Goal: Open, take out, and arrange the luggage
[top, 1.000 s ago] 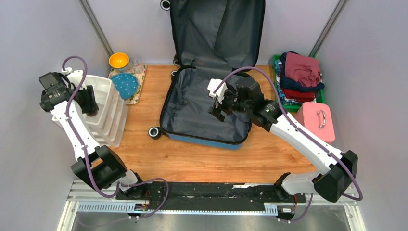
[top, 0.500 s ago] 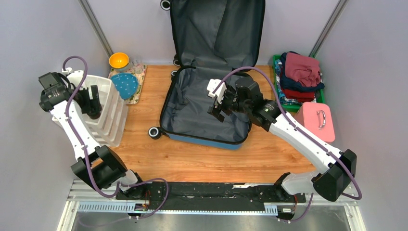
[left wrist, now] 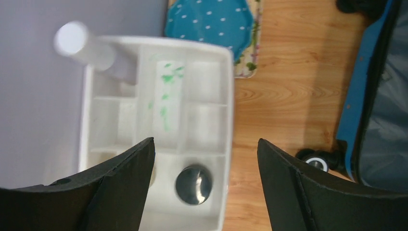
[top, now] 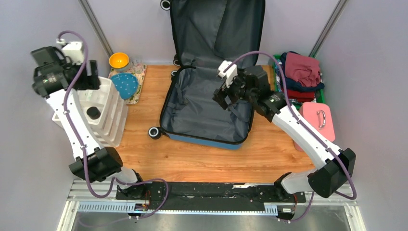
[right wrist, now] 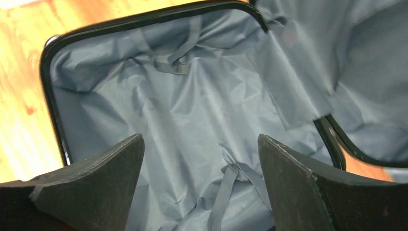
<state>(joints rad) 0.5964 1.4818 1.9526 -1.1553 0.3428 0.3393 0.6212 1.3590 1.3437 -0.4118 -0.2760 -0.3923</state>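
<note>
The suitcase [top: 204, 113] lies open in the middle of the table [top: 192, 161], toward its far edge. Its blue base half is flat on the wood, grey lining up, and its lid [top: 216, 29] stands upright against the back wall. The hinge side runs along the far edge, and the black wheels [top: 154, 133] face the left edge. So its length lies across the table, slightly skewed, with the near-right corner pulled closest to the arms. Loose straps cross the lining. The right gripper [right wrist: 199, 144] hangs over the far right part of the base half, its jaws spread wide with only lining between them. Past the suitcase at the right edge sit a green tray [top: 276, 65] piled with folded clothes and, nearer, a pink case [top: 317, 120]. At the left edge stands a white organiser [left wrist: 159, 110] with a small dark round object [left wrist: 194, 184] in one near compartment. The left gripper [left wrist: 204, 144] hovers above it, jaws wide apart and holding nothing. In the far left corner are a blue dotted plate [top: 126, 84] and an orange bowl [top: 118, 60].
</note>
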